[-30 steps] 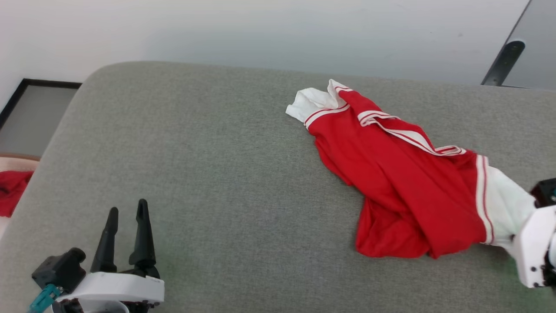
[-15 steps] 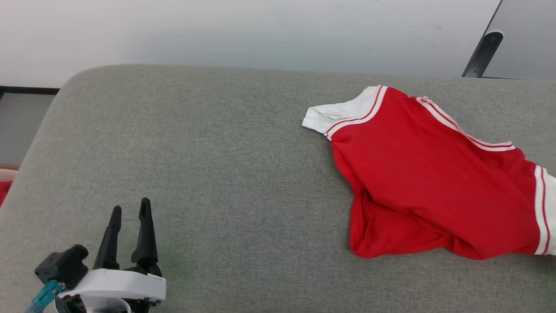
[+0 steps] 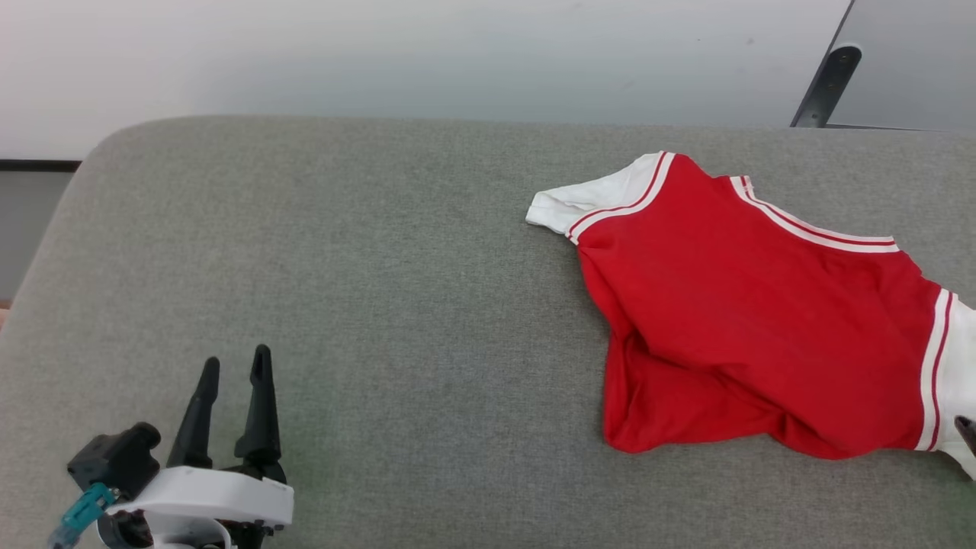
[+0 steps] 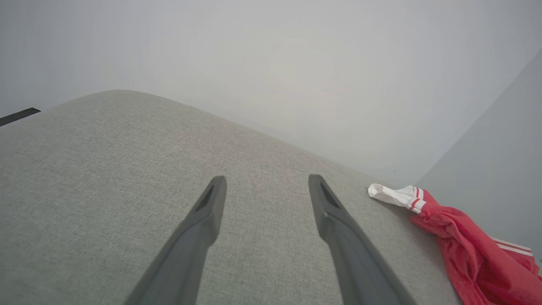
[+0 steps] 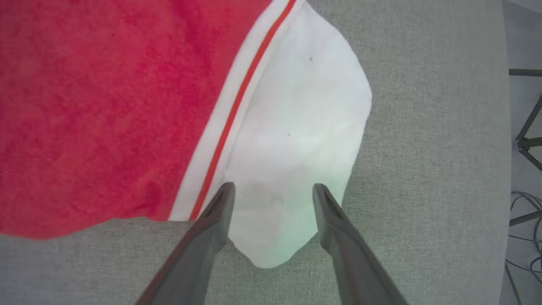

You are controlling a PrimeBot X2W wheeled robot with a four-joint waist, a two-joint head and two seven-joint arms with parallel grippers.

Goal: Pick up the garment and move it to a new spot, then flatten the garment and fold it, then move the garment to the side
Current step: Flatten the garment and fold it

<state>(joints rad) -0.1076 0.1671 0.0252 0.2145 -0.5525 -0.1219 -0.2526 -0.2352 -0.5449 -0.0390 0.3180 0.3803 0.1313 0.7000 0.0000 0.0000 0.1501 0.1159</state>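
Head view: the garment (image 3: 747, 320) lies partly spread and rumpled at the right of the grey surface (image 3: 381, 267). It looks like soft, light jersey that will drape and bunch, so the sleeve ends or shoulders seem the best holds. The right gripper (image 5: 274, 187) stands spread over the white sleeve end (image 5: 292, 118), pinching nothing. The left gripper (image 3: 235, 357) is spread too, at lower left.

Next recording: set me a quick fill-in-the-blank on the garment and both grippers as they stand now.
1. The garment lies on a ____ padded surface.
2. The right gripper is open, its fingers either side of the garment's ____ sleeve end.
3. The left gripper is open, apart from the garment, and holds ____.
Missing words: grey; white; nothing.
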